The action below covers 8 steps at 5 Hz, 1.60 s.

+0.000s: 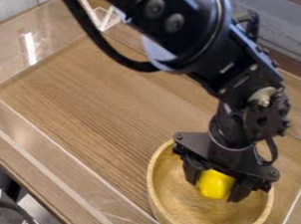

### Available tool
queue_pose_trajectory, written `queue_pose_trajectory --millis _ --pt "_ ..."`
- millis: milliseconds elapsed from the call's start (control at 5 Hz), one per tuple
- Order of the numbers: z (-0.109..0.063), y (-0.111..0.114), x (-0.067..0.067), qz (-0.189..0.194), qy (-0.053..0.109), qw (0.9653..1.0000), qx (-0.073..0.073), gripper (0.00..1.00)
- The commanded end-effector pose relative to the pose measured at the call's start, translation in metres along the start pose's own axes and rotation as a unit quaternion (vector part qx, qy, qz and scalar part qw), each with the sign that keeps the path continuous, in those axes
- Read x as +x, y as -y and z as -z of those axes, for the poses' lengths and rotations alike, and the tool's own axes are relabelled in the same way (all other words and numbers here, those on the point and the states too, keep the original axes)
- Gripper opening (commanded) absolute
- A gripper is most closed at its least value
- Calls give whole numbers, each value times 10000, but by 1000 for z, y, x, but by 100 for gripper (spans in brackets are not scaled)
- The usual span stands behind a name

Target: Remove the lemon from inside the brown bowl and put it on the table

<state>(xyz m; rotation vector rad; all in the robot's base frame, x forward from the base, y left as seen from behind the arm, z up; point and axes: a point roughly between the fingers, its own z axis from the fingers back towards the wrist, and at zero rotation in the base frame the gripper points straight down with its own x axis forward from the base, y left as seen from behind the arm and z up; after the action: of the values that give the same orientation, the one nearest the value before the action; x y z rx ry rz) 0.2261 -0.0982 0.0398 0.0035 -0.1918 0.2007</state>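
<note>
The brown bowl of light tan wood sits at the front right of the table. Inside it is the bright yellow lemon, right of the bowl's middle. My black gripper reaches down into the bowl, one finger on each side of the lemon, shut on it. The lemon's underside is hidden by the bowl's inside, so I cannot tell whether it touches the bowl's floor.
Clear acrylic walls run along the table's edges. The black arm stretches from the top left across the back of the table. A pale piece is part of the arm.
</note>
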Motion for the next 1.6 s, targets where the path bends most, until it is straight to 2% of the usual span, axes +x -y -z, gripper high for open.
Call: queue_pose_trajectory --millis 0,200,1000,1400 --pt "2 0 -1 -23 21 10000 8 0" --pt "4 0 -3 -72 0 10000 23 0" --pt "-29 -7 1 190 -145 9992 317 0" --pt "-77 -18 18 128 -42 9994 332 0"
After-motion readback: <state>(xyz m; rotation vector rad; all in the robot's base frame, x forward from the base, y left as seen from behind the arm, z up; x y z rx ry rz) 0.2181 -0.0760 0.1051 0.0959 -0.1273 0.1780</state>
